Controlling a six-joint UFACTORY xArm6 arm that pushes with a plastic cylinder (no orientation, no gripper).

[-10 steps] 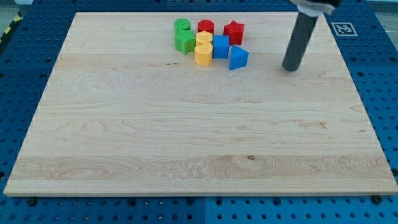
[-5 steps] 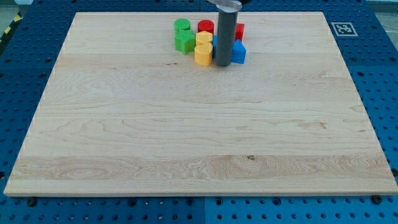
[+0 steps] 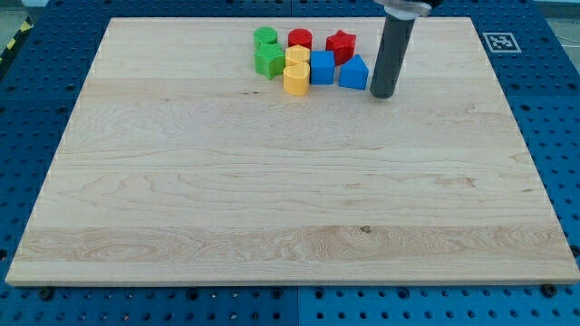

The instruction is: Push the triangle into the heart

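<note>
A pale wooden board, the counter (image 3: pixel 272 199), is lying on a blue perforated base (image 3: pixel 27 109), its grain running left to right. Eight small, matte, solid-coloured blocks are sitting in a cluster at the far edge, a little right of centre.

The blue triangle (image 3: pixel 354 72) is resting at the right end of the cluster, its apex pointing toward the far side and its broad base facing the near side; it is too compact to give a clear long axis. It is sitting just right of the blue cube (image 3: pixel 322 68), and the red star (image 3: pixel 341 45) is standing just behind them. The yellow heart (image 3: pixel 294 80) is lying left of the blue cube, with a second yellow block (image 3: pixel 297 56) directly behind it; its shape is unclear. A red cylinder (image 3: pixel 300 39) is standing farther back. At the left end, a green cylinder (image 3: pixel 265 36) is sitting behind a green star-like block (image 3: pixel 268 61).

There is no gripper here, so no spread or pinch to tell: the arm is ending in a smooth dark round rod. My tip (image 3: pixel 382 95) is resting on the counter just right of the blue triangle, close beside it; whether they are touching cannot be told.
</note>
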